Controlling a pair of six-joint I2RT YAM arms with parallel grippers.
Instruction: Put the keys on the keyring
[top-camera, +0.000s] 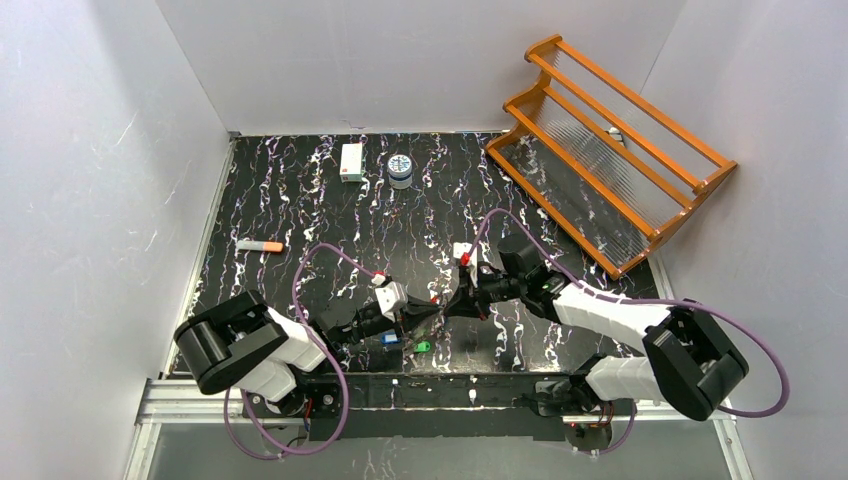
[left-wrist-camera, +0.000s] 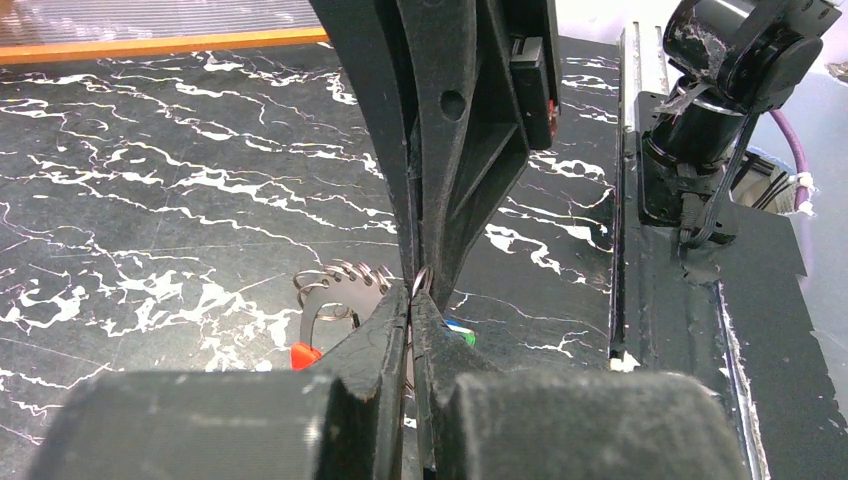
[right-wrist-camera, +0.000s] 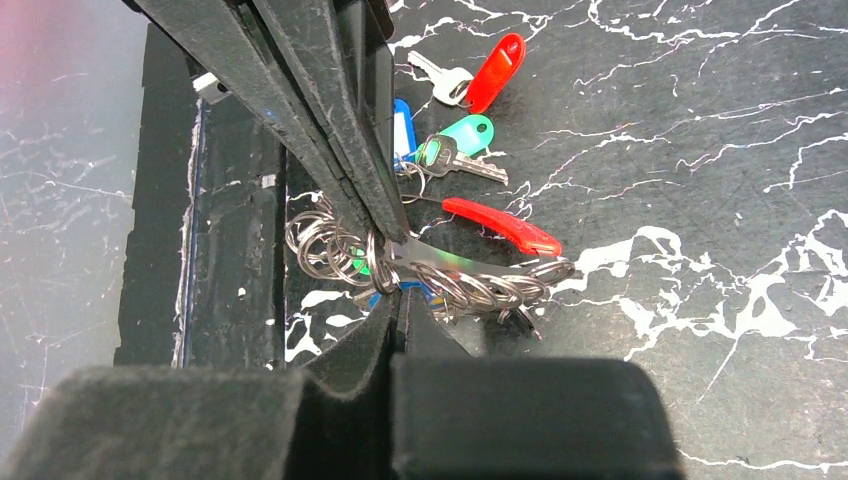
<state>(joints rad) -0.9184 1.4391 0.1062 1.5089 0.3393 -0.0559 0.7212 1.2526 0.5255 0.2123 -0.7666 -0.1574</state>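
Clamps the left gripper (top-camera: 434, 313) tight on the keyring (right-wrist-camera: 330, 245), jaws pressed flat on thin silver wire, just below centre of the top view. Meets it tip to tip with the right gripper (top-camera: 458, 302), jaws likewise pressed together at the same tangle of rings; cannot tell whether any metal sits between them.

From the right wrist, at middle left of the frame: stacked silver loops, trailing rightward into a run of smaller linked rings over the black, white-veined table (top-camera: 300, 200). Fanned above and right of the loops, the keys (right-wrist-camera: 465, 135): a red tag beside a bare silver key at top centre, then a blue tag, a green tag on a silver key, and a second red tag lower down. Across the loops, one bare silver blade. Too small to read, any marking on tags or blades.

At upper centre of the top view, a white box (top-camera: 351, 161) with a red mark at one corner and a round tin (top-camera: 400, 170); lettering on both too small to read. At middle left, a marker (top-camera: 260, 245) with an orange end. At upper right, a wooden rack (top-camera: 527, 97).
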